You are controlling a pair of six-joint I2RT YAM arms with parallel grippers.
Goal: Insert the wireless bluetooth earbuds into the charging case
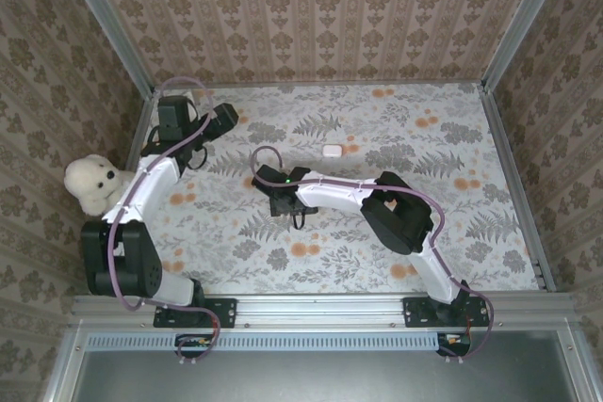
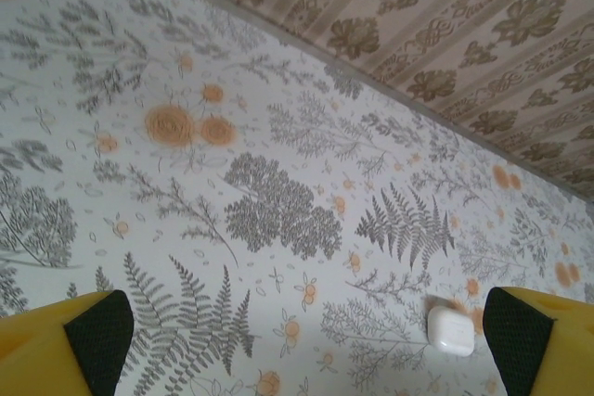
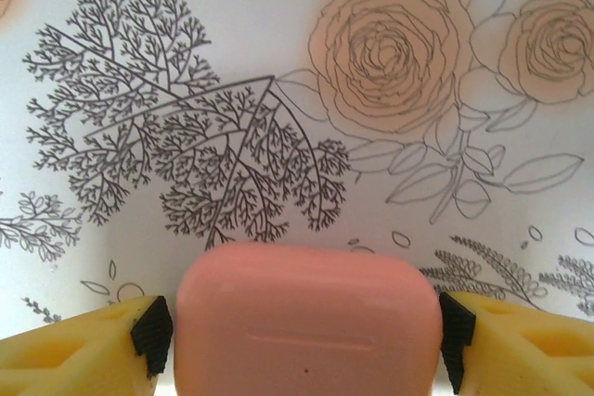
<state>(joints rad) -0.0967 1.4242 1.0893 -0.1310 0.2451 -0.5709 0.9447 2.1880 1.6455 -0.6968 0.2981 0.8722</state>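
Now right hand [image 3: 302,333] flanks smooth rounded pink case [image 3: 306,308] — grip unclear; left hand [image 2: 308,329] spread.

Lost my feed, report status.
Left hand open, empty. Pink rounded plastic case, lid shut, inside right hand, grip unclear. White rounded plastic case lies apart.

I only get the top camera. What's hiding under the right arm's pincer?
Observer: A pink case sits between the right pincer's fingers.
Operator: Is its lid up?
Observer: No, from the right wrist camera it looks closed, lid down.
Operator: What about the left pincer?
Observer: The left pincer is wide open, with nothing between its fingers.
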